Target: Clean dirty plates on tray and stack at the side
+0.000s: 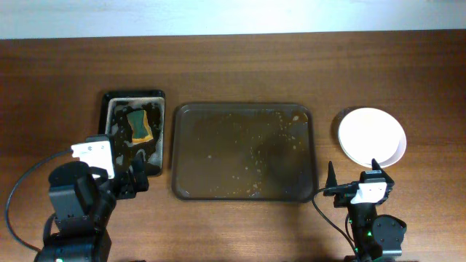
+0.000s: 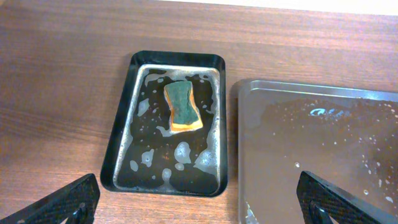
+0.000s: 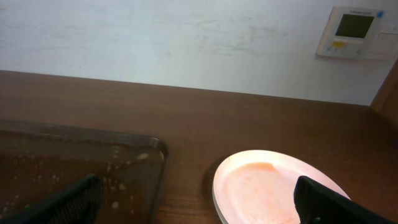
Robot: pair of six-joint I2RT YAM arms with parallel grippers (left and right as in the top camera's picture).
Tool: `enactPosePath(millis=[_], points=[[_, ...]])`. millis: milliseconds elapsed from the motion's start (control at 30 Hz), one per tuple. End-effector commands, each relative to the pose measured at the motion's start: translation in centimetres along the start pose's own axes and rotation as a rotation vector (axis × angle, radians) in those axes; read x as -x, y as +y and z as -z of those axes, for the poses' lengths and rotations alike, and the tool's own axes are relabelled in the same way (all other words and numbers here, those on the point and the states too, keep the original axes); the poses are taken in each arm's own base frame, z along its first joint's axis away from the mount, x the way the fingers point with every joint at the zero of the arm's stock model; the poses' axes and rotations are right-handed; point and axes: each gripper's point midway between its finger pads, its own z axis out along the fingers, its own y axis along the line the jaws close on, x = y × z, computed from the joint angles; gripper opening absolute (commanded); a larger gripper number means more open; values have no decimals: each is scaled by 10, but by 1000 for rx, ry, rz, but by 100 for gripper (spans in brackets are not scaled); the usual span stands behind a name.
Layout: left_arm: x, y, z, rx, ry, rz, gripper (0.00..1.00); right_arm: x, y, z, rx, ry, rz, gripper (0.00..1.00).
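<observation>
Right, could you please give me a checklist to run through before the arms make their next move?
1. Large dark brown rectangular tray holds no plates: ok.
2. Stack of round plates, white on top, sits right of it: ok.
3. Top plate wiped clean: cannot tell, faint orange tint shows.
4. Yellow-and-green sponge lies in the small black tray: ok.
5. Both arms' jaws open, empty: ok.

A lab or office room. A wooden table (image 1: 233,65) meets a white wall (image 3: 155,37) carrying a climate-control panel (image 3: 354,32).
</observation>
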Motion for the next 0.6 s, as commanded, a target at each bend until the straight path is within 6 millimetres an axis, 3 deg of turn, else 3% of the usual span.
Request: enactPosePath(millis=[0,567], points=[[-2,-1,-1,-8,2,-15,100,-1,1,0,9,-2,7,98],[-5,-12,10,-22,-83,-74,100,-1,1,0,9,-2,7,98]])
